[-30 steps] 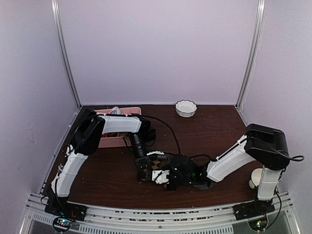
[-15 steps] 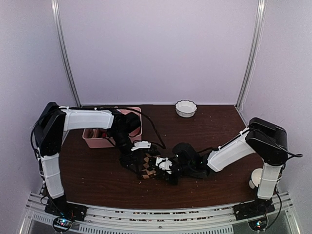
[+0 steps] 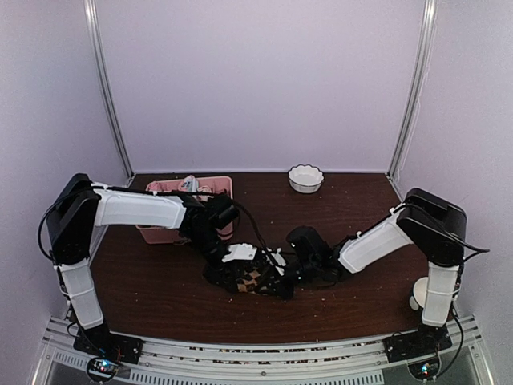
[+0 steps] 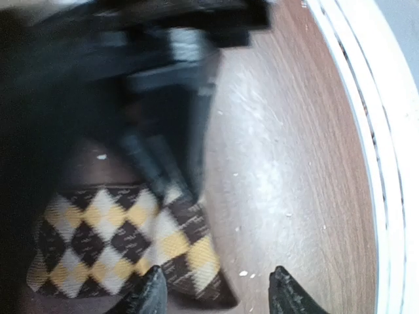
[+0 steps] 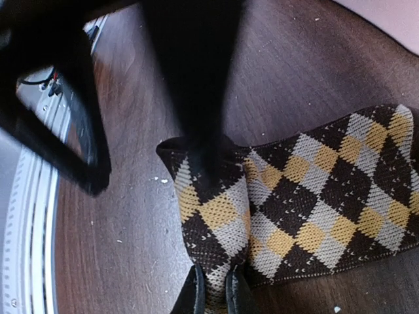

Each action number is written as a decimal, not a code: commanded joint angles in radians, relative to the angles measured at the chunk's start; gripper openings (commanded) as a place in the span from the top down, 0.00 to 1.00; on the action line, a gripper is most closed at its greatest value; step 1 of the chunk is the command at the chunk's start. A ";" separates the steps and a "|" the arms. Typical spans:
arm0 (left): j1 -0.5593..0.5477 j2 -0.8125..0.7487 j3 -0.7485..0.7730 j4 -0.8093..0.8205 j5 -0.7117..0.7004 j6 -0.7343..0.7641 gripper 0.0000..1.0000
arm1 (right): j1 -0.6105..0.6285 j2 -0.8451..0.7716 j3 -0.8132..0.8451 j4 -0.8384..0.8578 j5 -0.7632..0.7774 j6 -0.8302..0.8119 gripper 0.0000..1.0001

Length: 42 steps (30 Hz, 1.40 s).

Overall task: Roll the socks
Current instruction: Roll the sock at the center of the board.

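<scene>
Argyle sock, long axis apparently left-right across table

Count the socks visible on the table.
1: a dark brown fabric sock with tan argyle diamonds, lying at the middle of the brown table. Another may be hidden beneath it.

This looks like a robot test booth in a lab rather than a home. Plain pale walls framed by metal posts close in a dark wooden table. Two white-and-black robot arms, with loose cables, stand on a slotted metal rail, well back from the left gripper and right gripper.
</scene>
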 commanded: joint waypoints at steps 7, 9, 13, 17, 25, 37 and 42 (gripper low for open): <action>-0.035 0.054 -0.034 0.071 -0.114 0.008 0.63 | -0.032 0.121 0.006 -0.248 -0.025 0.135 1.00; -0.035 0.063 -0.041 0.074 -0.135 0.007 0.68 | -0.031 0.133 0.009 -0.230 -0.037 0.163 1.00; -0.035 0.098 -0.019 0.064 -0.143 -0.013 0.75 | -0.032 0.150 0.014 -0.200 -0.050 0.211 1.00; -0.031 0.161 0.027 0.029 -0.163 -0.039 0.78 | -0.037 0.142 -0.026 -0.101 -0.083 0.301 1.00; 0.026 0.290 0.190 -0.165 -0.104 -0.064 0.85 | -0.040 0.096 -0.169 0.144 -0.096 0.403 0.79; 0.033 0.379 0.295 -0.293 -0.056 -0.083 0.99 | -0.047 -0.042 -0.331 0.263 0.046 0.347 0.04; 0.054 0.430 0.358 -0.336 -0.029 -0.114 0.96 | -0.048 -0.145 -0.421 0.251 0.169 0.294 0.00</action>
